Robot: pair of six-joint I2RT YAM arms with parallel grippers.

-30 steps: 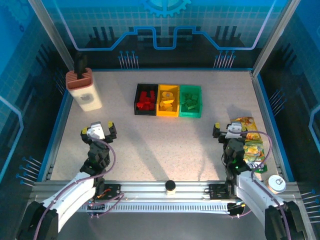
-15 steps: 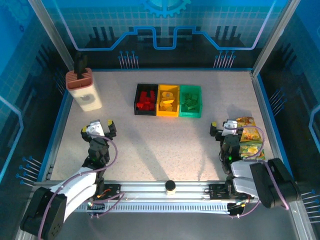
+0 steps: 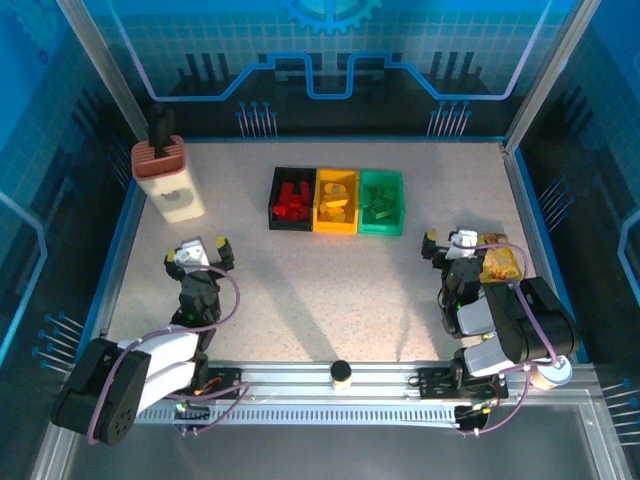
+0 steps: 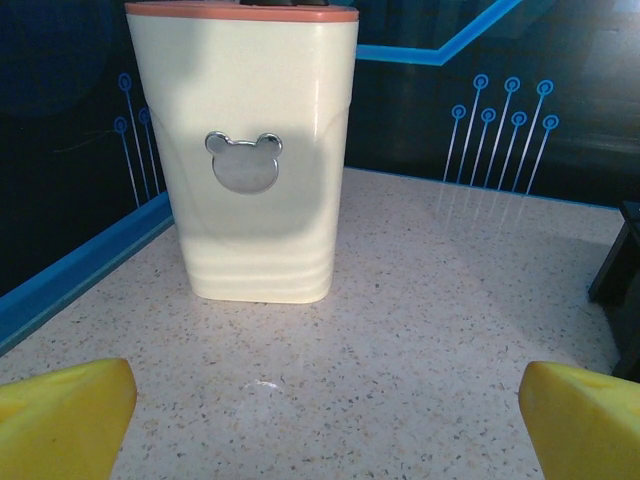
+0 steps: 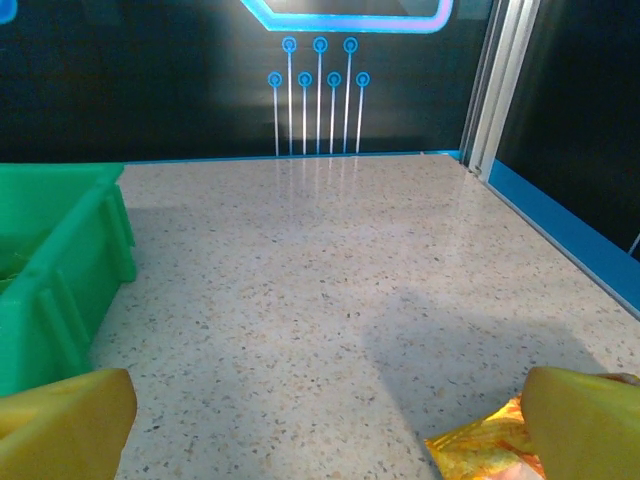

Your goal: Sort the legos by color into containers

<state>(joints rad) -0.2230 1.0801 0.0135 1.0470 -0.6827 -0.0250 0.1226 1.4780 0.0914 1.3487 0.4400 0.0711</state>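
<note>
**Legos lying sorted by color, both claws gaping wide**

The yellow bin (image 3: 335, 229) is sitting toward the far middle of the surface (image 3: 330, 290). The black bin (image 3: 275, 200) is touching its left side and the green bin (image 3: 399, 205) is touching its right, the three making one row. Red legos (image 3: 292, 200) are lying in the black bin, yellow legos (image 3: 337, 203) in the yellow bin and green legos (image 3: 379, 203) in the green bin.

The left claw (image 3: 195, 250) is hanging over the surface nearer than the yellow bin and well to its left. Its fingers are spreading wide and gripping nothing. It is facing the holder (image 3: 168, 180), which is standing upright far to the left of the yellow bin.

The right claw (image 3: 455, 240) is hanging nearer than the yellow bin and to its right, past the green bin, likewise spreading wide and gripping nothing. Snack packets (image 3: 500, 262) are lying just beside this claw, on the side away from the yellow bin.
</note>
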